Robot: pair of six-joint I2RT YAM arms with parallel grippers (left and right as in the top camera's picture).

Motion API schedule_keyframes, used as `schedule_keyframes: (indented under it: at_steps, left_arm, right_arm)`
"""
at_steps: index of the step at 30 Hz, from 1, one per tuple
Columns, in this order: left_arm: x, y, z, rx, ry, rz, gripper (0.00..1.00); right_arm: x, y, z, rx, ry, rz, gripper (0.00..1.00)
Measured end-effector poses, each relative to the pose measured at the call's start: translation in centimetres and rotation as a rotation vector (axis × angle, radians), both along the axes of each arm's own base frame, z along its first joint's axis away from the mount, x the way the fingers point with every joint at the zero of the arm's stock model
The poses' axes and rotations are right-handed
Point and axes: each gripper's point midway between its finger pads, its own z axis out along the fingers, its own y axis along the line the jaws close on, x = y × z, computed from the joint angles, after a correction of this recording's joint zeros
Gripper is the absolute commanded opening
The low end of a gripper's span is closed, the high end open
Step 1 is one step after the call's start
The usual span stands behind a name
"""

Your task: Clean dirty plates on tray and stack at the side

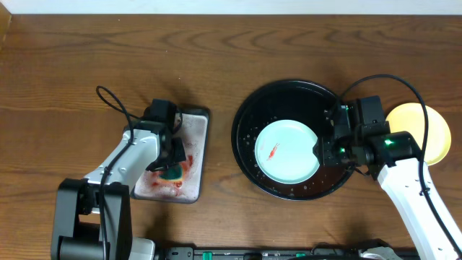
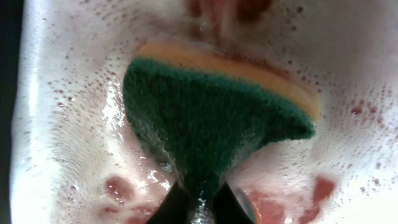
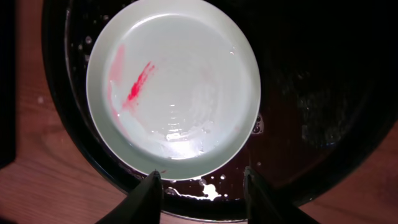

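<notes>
On the black tray (image 3: pixel 323 112) sits a red-smeared mint plate (image 3: pixel 180 93), with the right gripper (image 3: pixel 200 186) spread open at its rim. Meanwhile the left gripper (image 2: pixel 198 202) pinches the sponge (image 2: pixel 205 118), seemingly soaked; steady the plate before scrubbing the smear.

Table (image 1: pixel 72 58): brown wood, visible grain, low satin sheen.
Tray (image 3: pixel 323 74): black, glossy, wet, speckled with droplets and foam.
Mint plate (image 3: pixel 180 81): smooth, glazed look, shiny under a water film, red smear streaked across.
Yellow plate (image 1: pixel 433 126): smooth, soft sheen.
Sponge (image 2: pixel 205 118): rough, fibrous dark-green scouring face over a softer orange-yellow foam layer, soaked.
White tray (image 2: pixel 68 93): smooth, wet, coated in fine bubbles, pink-red stains.
Arm shells (image 1: pixel 126 159): white, smooth, matt plastic look.
</notes>
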Motion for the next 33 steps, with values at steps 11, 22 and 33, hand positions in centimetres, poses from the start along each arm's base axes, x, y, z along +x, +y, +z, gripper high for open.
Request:
schedule_keyframes:
  at_steps: [11, 22, 33]
  left_arm:
    - [-1.1, 0.0, 4.6, 0.007, 0.125, -0.003, 0.08]
    - [3.3, -7.1, 12.5, -0.244, -0.145, -0.151, 0.07]
    - [3.4, -21.3, 13.8, -0.433, -0.311, -0.474, 0.07]
  right_arm:
    - [1.3, -2.3, -1.4, -0.004, 0.051, -0.181, 0.28]
    - [1.5, -2.9, -9.1, -0.021, 0.290, -0.135, 0.21]
    - [2.5, -1.7, -12.1, 0.045, 0.323, -0.089, 0.01]
